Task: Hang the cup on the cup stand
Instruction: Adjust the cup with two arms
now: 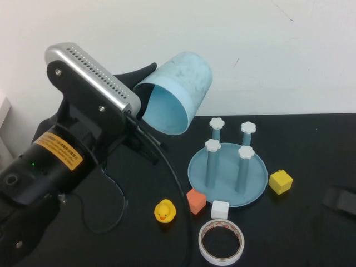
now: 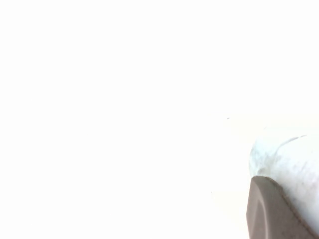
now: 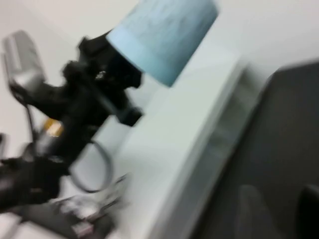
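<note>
1. Two grippers: left gripper (image 1: 146, 92) clenched on the tapered light-blue plastic cup (image 1: 179, 92), raised; right gripper (image 1: 340, 200) at the table's right edge — grip cannot be told.
2. Below-right of the left gripper: round blue-teal cup stand (image 1: 253, 186), four posts free.
3. Yellow duck (image 1: 164, 211), orange cube (image 1: 196, 201), white cube (image 1: 219, 209), tape roll (image 1: 221, 241) — beneath it.

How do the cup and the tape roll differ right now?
The cup is light blue, the tape roll white with a red inner edge. The cup is held in the air by the left gripper, tilted mouth-down; the tape roll lies flat on the table. Both are round and hollow.
</note>
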You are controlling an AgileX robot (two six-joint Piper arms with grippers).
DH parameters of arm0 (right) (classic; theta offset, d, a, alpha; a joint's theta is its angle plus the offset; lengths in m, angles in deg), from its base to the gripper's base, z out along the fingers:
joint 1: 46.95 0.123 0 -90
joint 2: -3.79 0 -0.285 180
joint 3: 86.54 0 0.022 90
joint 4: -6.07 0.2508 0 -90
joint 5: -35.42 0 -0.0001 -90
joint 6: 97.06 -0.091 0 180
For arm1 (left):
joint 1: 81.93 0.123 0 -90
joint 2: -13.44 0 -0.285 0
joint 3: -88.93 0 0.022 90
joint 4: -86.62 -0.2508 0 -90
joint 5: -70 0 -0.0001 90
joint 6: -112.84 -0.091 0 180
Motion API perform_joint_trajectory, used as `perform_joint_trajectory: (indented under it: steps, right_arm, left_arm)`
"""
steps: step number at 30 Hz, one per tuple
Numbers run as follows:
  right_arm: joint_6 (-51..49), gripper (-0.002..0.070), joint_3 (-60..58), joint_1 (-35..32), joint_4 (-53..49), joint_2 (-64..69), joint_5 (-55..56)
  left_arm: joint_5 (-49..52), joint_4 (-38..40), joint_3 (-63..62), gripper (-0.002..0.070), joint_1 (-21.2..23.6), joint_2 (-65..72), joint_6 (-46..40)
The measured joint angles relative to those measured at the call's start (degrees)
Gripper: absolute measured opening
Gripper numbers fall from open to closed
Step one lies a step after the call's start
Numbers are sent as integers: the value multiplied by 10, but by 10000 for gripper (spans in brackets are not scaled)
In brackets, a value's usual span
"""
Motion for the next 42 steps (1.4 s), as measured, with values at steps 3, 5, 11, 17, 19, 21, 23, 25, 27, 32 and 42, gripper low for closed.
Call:
perform_joint_trajectory:
  steps: [3,5,11,17,19,21,23,25,27,32,42]
  right_arm:
    - [-27,318,41,15,1,96,-60]
    - [-59,445,75,34,1,149,-75]
    - [-162,634,194,97,1,252,-45]
    - [-248,653,298,143,5,307,62]
    - [-266,654,322,162,5,318,92]
    - [-280,655,340,181,6,327,124]
    - [-286,655,348,196,6,335,149]
    - [-285,652,352,207,8,345,173]
    - [-284,645,352,211,9,355,180]
    - [-283,625,352,211,9,372,181]
    - [-302,622,362,211,11,383,186]
  left_arm:
    - [0,-7,0,6,0,0,-6]
    - [0,-14,0,6,0,0,-9]
    - [10,-17,0,6,0,0,-10]
    - [18,-28,0,6,0,0,-21]
    - [19,-30,0,6,0,0,-30]
    - [19,-30,0,6,0,0,-34]
    - [19,-30,0,6,0,0,-38]
    - [19,-31,0,6,0,0,-38]
    - [19,-31,0,6,0,0,-40]
    - [19,-32,0,6,0,0,-40]
    - [39,-32,0,6,0,0,-42]
